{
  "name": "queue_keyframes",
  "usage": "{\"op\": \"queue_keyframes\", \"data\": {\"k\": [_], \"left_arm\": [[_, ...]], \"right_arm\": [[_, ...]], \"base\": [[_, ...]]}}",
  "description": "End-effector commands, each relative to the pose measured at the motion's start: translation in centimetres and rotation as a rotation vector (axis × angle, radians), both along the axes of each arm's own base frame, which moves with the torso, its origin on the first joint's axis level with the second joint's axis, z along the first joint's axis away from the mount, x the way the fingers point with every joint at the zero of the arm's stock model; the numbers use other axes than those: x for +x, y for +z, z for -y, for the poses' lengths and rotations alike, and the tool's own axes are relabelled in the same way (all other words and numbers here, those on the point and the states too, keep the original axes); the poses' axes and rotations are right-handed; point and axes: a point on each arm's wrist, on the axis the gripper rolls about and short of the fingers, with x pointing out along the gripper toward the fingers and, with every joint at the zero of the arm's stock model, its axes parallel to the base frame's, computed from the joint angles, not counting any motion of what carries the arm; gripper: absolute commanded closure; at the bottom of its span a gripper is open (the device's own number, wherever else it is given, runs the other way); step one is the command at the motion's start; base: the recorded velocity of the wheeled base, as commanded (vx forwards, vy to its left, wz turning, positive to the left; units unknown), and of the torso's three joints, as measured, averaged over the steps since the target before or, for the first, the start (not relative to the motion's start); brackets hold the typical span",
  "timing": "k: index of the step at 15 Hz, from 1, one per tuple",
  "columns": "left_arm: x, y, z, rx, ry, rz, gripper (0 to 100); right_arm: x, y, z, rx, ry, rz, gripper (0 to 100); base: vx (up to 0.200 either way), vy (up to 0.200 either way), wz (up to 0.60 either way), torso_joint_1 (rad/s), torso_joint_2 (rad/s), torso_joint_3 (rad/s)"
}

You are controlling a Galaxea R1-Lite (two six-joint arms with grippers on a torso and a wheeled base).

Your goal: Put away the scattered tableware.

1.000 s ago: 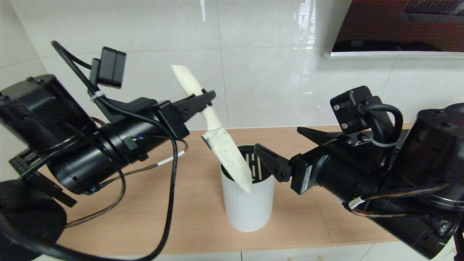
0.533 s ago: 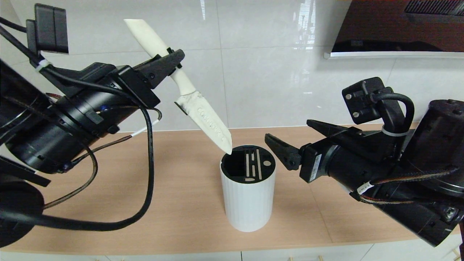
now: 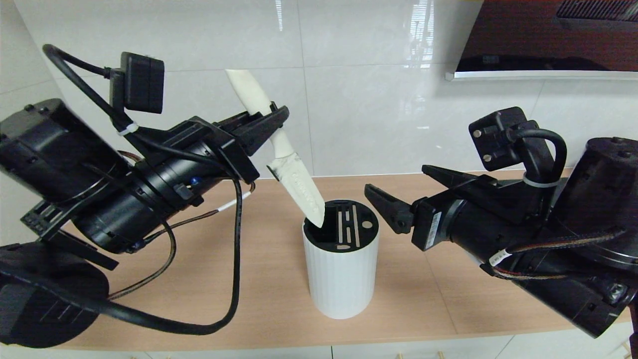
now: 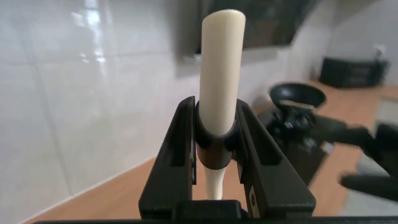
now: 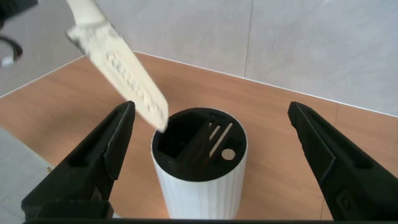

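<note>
Steeply tilted, the knife [image 3: 297,185] points tip-down at the holder's [image 3: 341,279] rim.

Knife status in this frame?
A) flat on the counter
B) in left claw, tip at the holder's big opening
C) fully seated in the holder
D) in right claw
B: the left claw grips the knife by its handle, with the tip at the rim of the holder's large opening and most of the blade above it.
</note>
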Motion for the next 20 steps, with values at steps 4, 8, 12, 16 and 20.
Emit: {"op": "queue_keyframes", "data": {"k": [4, 8, 12, 16, 20], "left_arm": [[0.5, -1.4, 0.8, 0.026, -0.014, -0.038, 100], [1.2, -2.8, 1.9, 0.04, -0.035, -0.069, 100], [2.3, -4.8, 3.1, 0.051, -0.05, -0.091, 100], [3.4, -6.7, 3.8, 0.066, -0.049, -0.12, 100], [4.0, -8.2, 4.4, 0.079, -0.057, -0.144, 100]], "right_arm": [[0.1, -0.1, -0.1, -0.004, 0.001, -0.003, 0], [0.1, -0.2, -0.1, -0.005, 0.001, -0.004, 0], [0.2, -0.3, -0.2, -0.01, 0.001, -0.008, 0], [0.2, -0.4, -0.3, -0.011, 0.001, -0.009, 0], [0.2, -0.5, -0.3, -0.014, 0.001, -0.012, 0]], "base": [[0.0, 0.0, 0.0, 0.0, 0.0, 0.0], [0.0, 0.0, 0.0, 0.0, 0.0, 0.0], [0.0, 0.0, 0.0, 0.0, 0.0, 0.0], [0.0, 0.0, 0.0, 0.0, 0.0, 0.0], [0.0, 0.0, 0.0, 0.0, 0.0, 0.0]]}}
